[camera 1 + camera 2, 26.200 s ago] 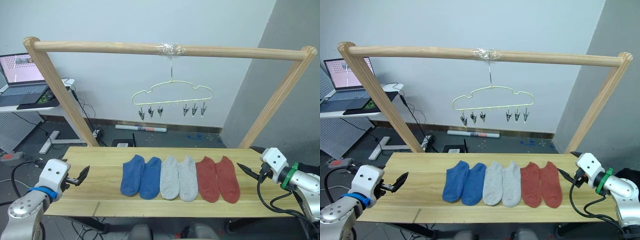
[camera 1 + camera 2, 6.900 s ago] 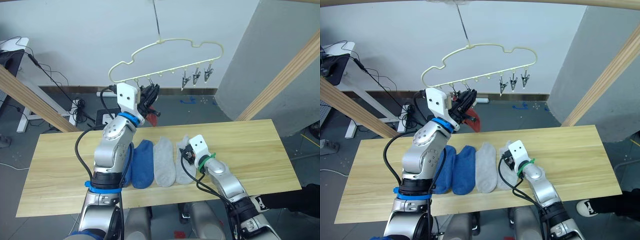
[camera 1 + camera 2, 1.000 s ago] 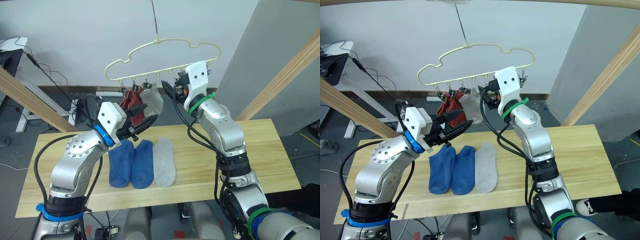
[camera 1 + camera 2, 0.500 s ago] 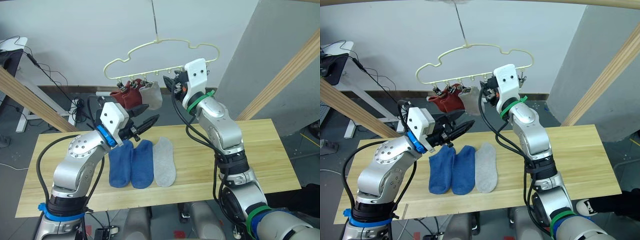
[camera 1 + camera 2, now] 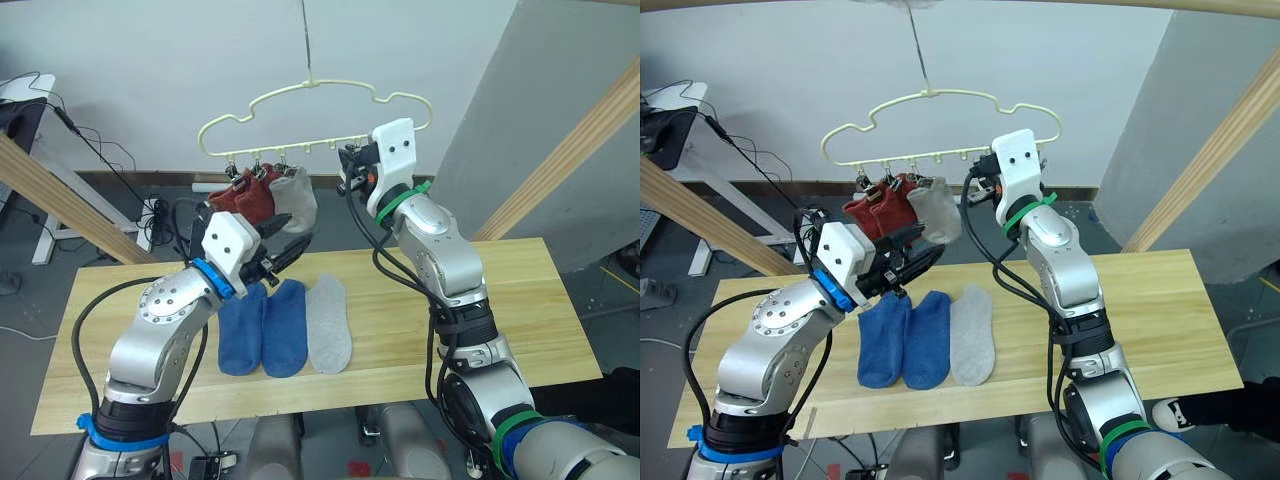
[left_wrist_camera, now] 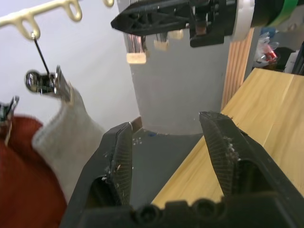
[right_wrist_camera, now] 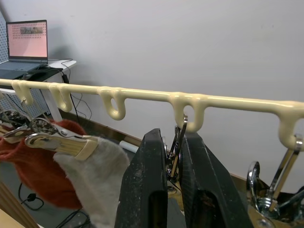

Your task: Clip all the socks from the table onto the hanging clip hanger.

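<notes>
Where head views blur, fingers pinch clip.

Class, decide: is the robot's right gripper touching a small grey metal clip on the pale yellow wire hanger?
Touching. In the right wrist view, the right gripper has its black fingers pressed on a metal clip under the hanger.

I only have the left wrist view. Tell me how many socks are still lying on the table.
Observer: Three: two blue socks and one light grey sock, side by side on the table.
Operator: Report what the right end effector has.
Observer: The right end effector is closed on an empty clip of the clip hanger.
Operator: Count what's hung.
Observer: Three: two rust red socks and the hung grey sock.
</notes>
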